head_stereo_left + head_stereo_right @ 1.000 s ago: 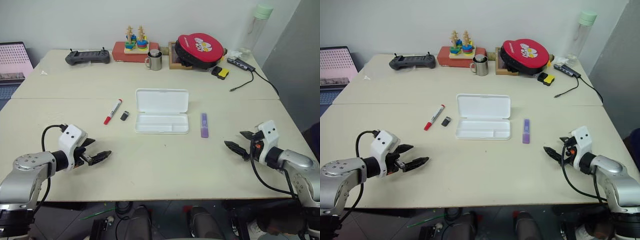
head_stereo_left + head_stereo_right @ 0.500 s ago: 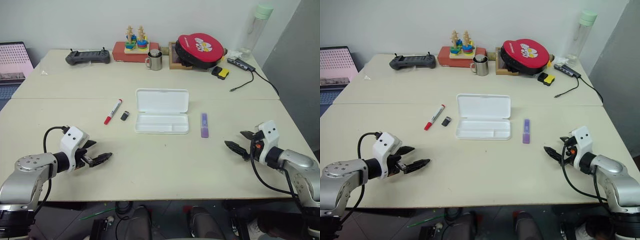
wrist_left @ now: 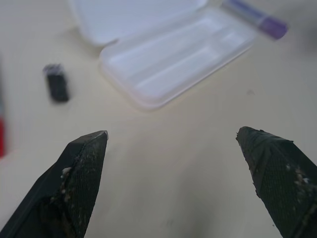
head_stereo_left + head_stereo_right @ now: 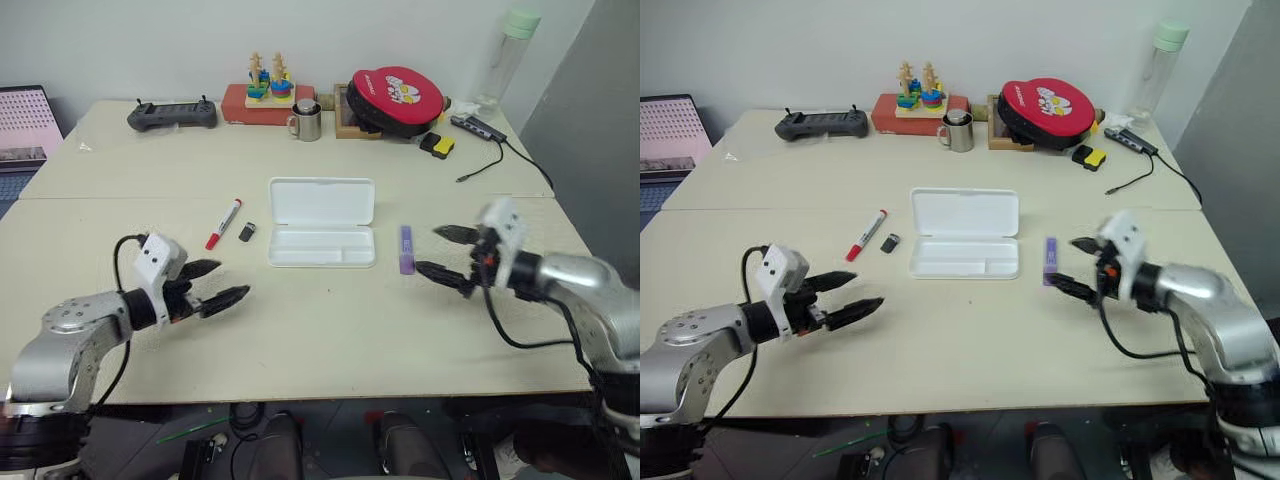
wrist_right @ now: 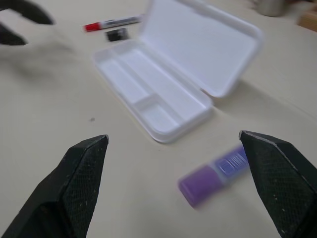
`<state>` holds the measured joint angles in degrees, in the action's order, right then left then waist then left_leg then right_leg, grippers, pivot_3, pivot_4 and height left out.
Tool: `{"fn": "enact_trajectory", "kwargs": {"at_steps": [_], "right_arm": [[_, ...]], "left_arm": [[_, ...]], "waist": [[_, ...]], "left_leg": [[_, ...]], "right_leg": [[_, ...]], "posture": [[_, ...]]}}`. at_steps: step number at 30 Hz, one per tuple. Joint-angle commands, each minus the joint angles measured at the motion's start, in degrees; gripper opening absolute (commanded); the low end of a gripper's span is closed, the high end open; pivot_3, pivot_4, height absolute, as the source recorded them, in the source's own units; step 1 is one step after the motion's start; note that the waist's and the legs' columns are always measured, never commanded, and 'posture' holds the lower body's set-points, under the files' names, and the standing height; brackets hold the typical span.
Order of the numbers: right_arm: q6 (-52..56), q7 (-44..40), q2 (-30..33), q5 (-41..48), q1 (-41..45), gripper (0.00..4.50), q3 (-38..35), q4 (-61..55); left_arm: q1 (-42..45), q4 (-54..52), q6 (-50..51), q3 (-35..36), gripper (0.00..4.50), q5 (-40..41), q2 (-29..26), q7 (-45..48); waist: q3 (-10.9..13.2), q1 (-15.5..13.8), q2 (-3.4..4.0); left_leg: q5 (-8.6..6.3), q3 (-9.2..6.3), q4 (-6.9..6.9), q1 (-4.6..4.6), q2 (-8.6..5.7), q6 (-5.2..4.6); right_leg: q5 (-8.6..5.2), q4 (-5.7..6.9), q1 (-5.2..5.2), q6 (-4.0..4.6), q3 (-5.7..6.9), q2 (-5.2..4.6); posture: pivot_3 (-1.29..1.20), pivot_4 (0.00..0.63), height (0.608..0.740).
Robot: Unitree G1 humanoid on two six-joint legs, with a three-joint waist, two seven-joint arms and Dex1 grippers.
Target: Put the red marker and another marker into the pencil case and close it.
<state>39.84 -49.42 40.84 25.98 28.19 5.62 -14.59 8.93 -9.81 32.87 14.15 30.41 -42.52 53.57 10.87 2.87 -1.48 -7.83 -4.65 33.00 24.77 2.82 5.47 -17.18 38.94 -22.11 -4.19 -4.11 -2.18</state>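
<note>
The case point(image 4: 321, 222) lies open in the middle of the table point(image 4: 330, 330), with its long axis running left to right. Its lid lies flat on the far side and its shallow divided tray on the near side; the tray holds nothing.

The red marker point(image 4: 225, 223) lies to the left of the case, well apart from it. Its long axis runs diagonally, with the red cap end toward the near left and the other end toward the far right. Between this marker and the case lies one small black USB stick.

The purple marker point(image 4: 406, 249) lies just beside the right end of the case, not touching it. Its long axis runs from near to far, almost square to the long axis of the case.

There are two markers, one case and one USB stick.

The left gripper point(image 4: 214, 285) hovers near and left of the case, with fingers spread wide and nothing between them. The right gripper point(image 4: 447, 253) hovers right of the case, close to the purple marker, also wide open and holding nothing.

The table is pale beige, with a seam running across it beyond the case. Along the far edge stand a controller point(image 4: 166, 116), a stacking toy point(image 4: 266, 88), a metal mug point(image 4: 306, 121), a red pouch point(image 4: 395, 96) and a bottle point(image 4: 508, 54), against a white wall.
</note>
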Motion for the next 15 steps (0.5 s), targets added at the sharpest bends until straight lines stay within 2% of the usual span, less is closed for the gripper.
{"fn": "enact_trajectory", "kwargs": {"at_steps": [1,3,6,11,15], "right_arm": [[-2.8,-4.25,-4.39,-6.94,9.06,4.46,11.18,9.05],[-5.3,-3.94,-8.33,-10.66,13.59,4.46,14.73,15.73],[-8.93,-4.83,-12.5,-14.53,17.95,4.46,18.14,22.86],[-10.79,-5.1,-16.34,-18.08,20.56,4.46,19.42,30.58],[-10.98,-6.8,-16.49,-22.2,20.25,3.56,22.65,33.88]], "left_arm": [[3.68,-1.71,-2.29,-0.23,4.5,3.1,3.55,-0.07],[5.0,-2.56,-1.33,-0.01,4.5,4.93,5.55,-1.08],[6.0,-4.26,0.12,1.0,4.5,8.02,7.96,-2.99],[4.98,-4.54,-0.46,0.67,4.5,7.07,7.5,-4.13],[4.5,-4.74,-0.42,0.88,4.5,6.96,6.8,-4.6]], "waist": [[0.0,0.1,0.0],[-0.01,0.28,-0.02],[0.0,0.35,-0.02],[0.0,0.23,-0.02],[0.0,0.26,-0.02]], "left_leg": [[0.0,0.01,0.0,0.01,-0.01,0.0],[0.0,0.0,0.0,0.03,-0.01,0.0],[0.0,0.01,-0.02,0.07,-0.01,0.0],[-0.01,-0.03,-0.11,0.11,-0.02,0.01],[0.0,-0.02,-0.1,0.1,-0.02,0.01]], "right_leg": [[0.01,0.0,-0.02,-0.01,-0.01,0.0],[0.18,0.0,-0.02,-0.31,0.0,0.01],[0.3,0.0,-0.06,-0.15,-0.01,0.01],[0.34,0.01,-0.08,-0.06,0.06,0.01],[0.34,0.01,-0.07,-0.06,0.06,0.01]], "posture": [[0.0,0.15,0.74],[0.0,0.15,0.74],[0.0,0.15,0.74],[0.0,0.15,0.74],[0.0,0.15,0.74]]}}
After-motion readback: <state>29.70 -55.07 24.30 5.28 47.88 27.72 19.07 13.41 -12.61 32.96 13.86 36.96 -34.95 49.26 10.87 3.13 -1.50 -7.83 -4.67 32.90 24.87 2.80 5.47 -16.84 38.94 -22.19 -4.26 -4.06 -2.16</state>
